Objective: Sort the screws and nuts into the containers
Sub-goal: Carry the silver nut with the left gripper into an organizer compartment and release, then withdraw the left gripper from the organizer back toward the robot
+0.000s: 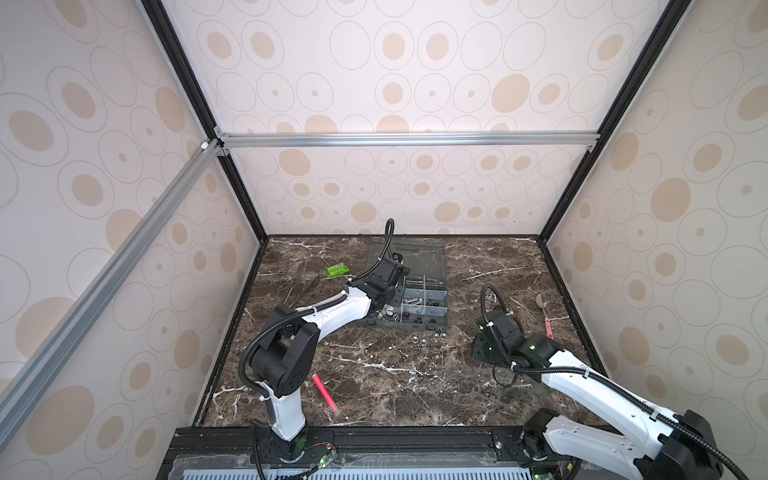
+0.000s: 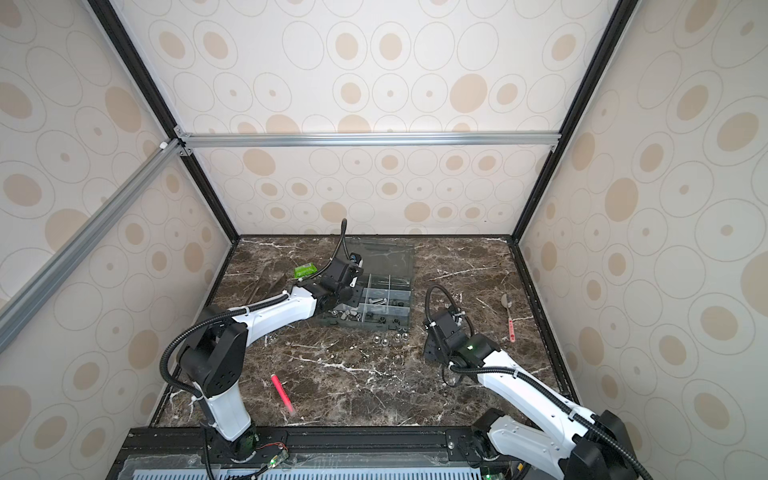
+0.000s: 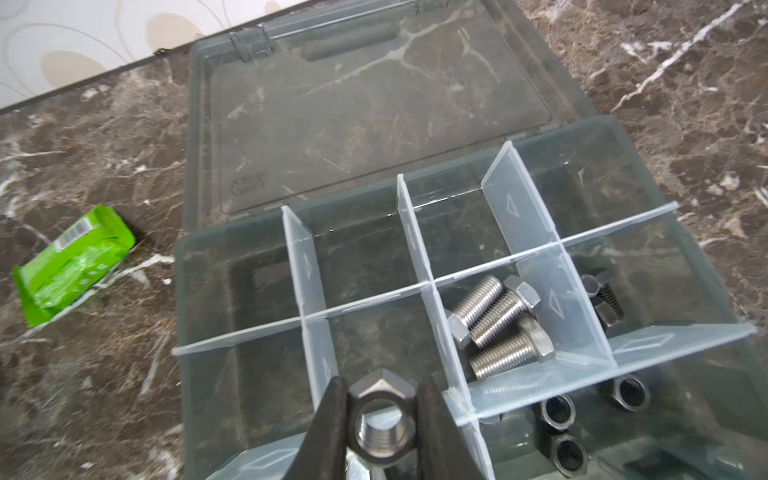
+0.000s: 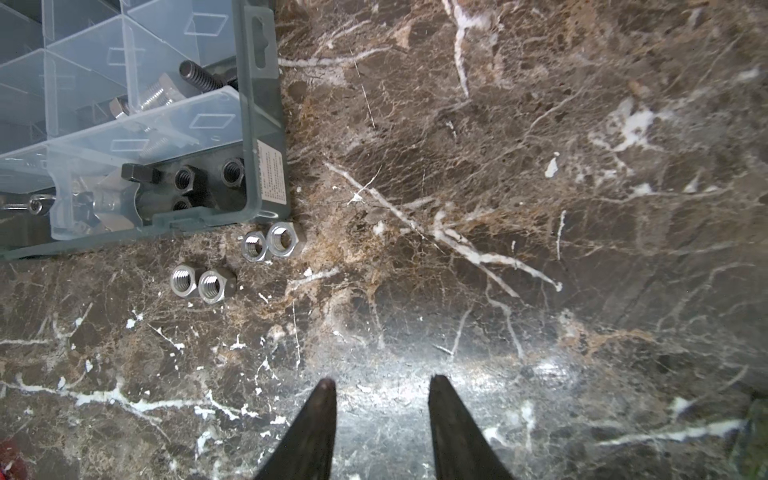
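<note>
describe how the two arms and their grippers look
The left arm and right arm have white shell links with black joints and wrists. A black ribbed cable runs along each, held by white ties. The right arm shows a small green light. The left gripper and right gripper have black fingers tapering to narrow tips.

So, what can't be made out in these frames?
- Left hand and its held nut: hidden behind the wrist in both top views.
- What lies beneath that nut: left wrist view, covered by nut and fingers.
- Tweezers: top views, too faint to detail.
</note>
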Robot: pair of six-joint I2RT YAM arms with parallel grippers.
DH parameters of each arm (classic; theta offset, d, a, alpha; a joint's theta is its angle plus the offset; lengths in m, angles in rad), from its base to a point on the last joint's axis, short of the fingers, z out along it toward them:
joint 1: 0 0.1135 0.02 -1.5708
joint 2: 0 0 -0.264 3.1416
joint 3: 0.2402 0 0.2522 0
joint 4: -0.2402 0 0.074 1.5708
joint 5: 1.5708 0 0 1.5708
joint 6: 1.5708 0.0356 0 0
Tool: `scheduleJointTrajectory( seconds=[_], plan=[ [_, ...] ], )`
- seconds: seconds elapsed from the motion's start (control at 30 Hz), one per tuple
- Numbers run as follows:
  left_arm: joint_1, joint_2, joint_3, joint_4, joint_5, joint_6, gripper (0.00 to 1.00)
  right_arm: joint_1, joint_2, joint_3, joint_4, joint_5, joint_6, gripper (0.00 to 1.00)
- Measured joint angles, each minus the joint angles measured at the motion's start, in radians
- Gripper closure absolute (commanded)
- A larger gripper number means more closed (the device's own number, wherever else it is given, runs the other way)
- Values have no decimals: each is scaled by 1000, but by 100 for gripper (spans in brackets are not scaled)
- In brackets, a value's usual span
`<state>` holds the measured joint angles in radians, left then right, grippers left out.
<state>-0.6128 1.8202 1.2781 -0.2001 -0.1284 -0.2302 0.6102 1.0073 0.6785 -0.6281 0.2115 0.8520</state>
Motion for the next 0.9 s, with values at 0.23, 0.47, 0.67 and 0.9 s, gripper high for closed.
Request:
scheduleJointTrajectory(
  seconds=[0.23, 0.47, 0.67, 0.9],
  plan=[
    [23, 32, 13, 3, 36, 3, 73, 0, -37, -16, -8, 6, 15, 60],
    [28, 57, 19, 6, 63, -11, 57, 0, -45, -21, -21, 8, 19, 60],
    [32, 57, 13, 34, 76, -20, 53, 0, -45, -21, -23, 7, 20, 60],
    [36, -6, -39, 61, 100, -31, 52, 0, -60, -31, -23, 9, 23, 60]
  ],
)
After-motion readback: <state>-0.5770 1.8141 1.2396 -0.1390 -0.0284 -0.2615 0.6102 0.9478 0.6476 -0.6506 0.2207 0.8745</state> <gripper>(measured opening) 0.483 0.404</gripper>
